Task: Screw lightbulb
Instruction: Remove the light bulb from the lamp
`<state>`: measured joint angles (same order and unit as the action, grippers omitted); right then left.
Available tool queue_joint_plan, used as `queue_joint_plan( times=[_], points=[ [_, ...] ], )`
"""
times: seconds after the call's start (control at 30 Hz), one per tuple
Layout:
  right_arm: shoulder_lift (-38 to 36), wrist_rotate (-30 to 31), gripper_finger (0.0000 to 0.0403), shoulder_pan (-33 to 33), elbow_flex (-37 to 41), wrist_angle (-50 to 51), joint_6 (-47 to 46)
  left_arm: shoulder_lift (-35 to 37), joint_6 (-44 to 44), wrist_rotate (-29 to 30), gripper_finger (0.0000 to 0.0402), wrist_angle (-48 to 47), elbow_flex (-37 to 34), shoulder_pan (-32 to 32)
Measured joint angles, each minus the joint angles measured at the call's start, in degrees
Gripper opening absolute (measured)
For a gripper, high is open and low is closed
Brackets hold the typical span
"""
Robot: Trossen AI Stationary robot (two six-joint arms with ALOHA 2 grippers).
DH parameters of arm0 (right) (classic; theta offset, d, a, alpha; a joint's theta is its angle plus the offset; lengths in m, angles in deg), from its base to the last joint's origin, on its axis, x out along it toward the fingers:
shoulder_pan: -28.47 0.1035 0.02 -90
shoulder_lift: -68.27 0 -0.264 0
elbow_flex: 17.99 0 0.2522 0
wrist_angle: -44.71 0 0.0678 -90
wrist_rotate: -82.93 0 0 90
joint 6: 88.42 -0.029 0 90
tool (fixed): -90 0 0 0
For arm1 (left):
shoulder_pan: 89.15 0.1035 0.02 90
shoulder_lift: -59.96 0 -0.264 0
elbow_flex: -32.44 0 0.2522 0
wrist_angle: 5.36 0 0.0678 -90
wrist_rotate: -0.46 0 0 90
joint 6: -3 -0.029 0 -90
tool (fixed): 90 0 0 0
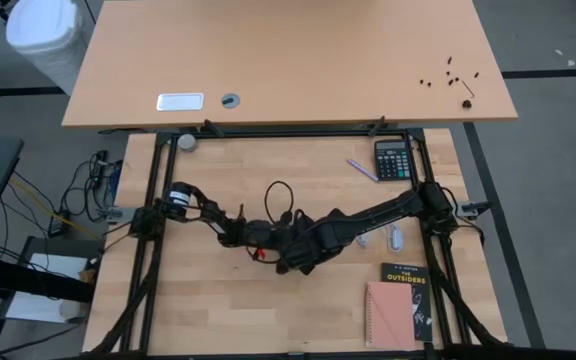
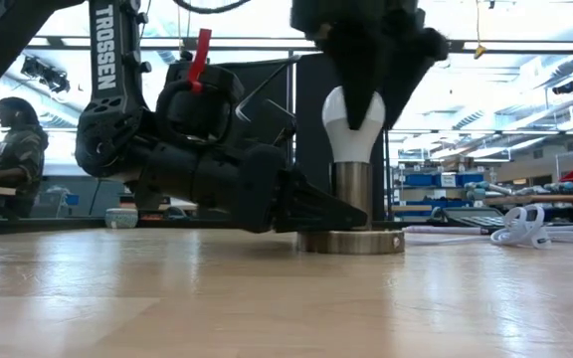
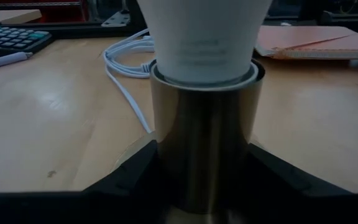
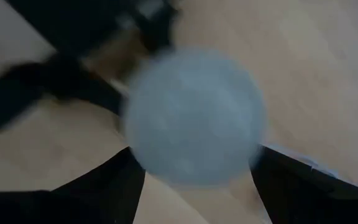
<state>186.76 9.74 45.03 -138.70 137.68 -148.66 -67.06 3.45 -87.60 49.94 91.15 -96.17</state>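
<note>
"TROSSEN" runs in white letters down my arm link in the low view. From above, the dark book lying near the table's front right reads "THE OUTSIDERS" on its cover. The calculator has key markings, too small for me to read. My left wrist view shows printed lines on the lightbulb, blurred and unreadable. Nothing else legible.
</note>
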Motion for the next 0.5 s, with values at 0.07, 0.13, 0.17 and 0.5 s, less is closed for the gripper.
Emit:
queue_joint_plan(
  times=[0.07, 0.13, 0.17, 0.5],
  points=[
    [0.0, 0.9, 0.0287, 0.1, 0.0, 5.1, -2.2, 0.0, 0.2, 0.4, 0.0198, 0.0, 0.0, 0.1],
    [0.0, 4.1, 0.0286, 0.5, 0.2, 12.5, -6.2, 0.0, -0.2, -0.3, 0.0198, 0.1, -0.1, 0.0],
    [0.0, 4.8, 0.0286, 0.6, 0.2, 11.7, -6.9, 0.0, -0.4, -0.8, 0.0198, 0.1, -0.1, -0.2],
    [0.3, 0.5, 0.0286, 4.0, 0.5, 10.7, -4.8, 0.0, -0.5, -1.3, 0.0198, 0.2, -0.1, -0.2]
  ],
)
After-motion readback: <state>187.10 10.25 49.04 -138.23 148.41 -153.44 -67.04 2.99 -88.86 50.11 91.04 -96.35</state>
